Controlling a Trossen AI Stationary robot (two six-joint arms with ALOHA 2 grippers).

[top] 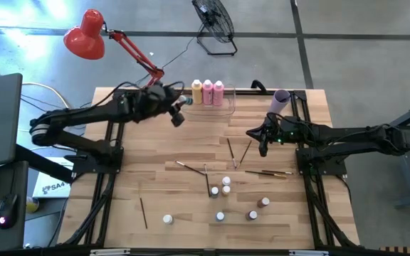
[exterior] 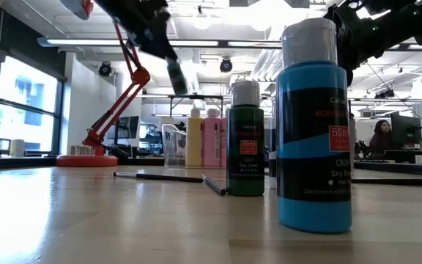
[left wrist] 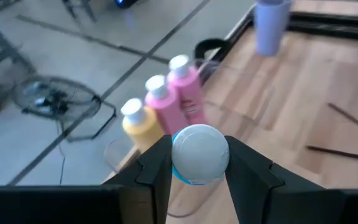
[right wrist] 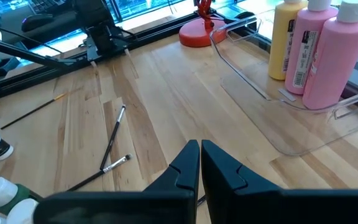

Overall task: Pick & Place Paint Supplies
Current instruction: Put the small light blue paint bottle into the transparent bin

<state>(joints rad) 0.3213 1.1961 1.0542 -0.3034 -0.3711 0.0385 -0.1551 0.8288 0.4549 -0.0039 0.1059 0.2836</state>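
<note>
My left gripper (top: pixel 180 108) hovers above the table's far left part, just left of the clear bin (top: pixel 223 110), and is shut on a small blue bottle with a white cap (left wrist: pixel 199 152). In the bin stand three tall bottles: one yellow (top: pixel 196 91) and two pink (top: pixel 213 92). My right gripper (top: pixel 263 141) waits shut and holding nothing, right of centre. Several small white-capped bottles (top: pixel 225 186) stand near the table's front and several thin brushes (top: pixel 230 151) lie around the middle. My left gripper pinches the small bottle between its two fingers (left wrist: pixel 157 171), one on each side of the white cap (left wrist: pixel 188 179). The fingers reach out slanting slightly downward toward the bin. The bottle hangs tilted (exterior: pixel 176 73), lifted clear of the table.
A lilac cup (top: pixel 281 99) stands at the far right, beyond my right gripper. A red desk lamp (top: pixel 85 34) stands at the far left edge. A green bottle (exterior: pixel 246 139) and a blue bottle (exterior: pixel 313 125) stand close to the low camera.
</note>
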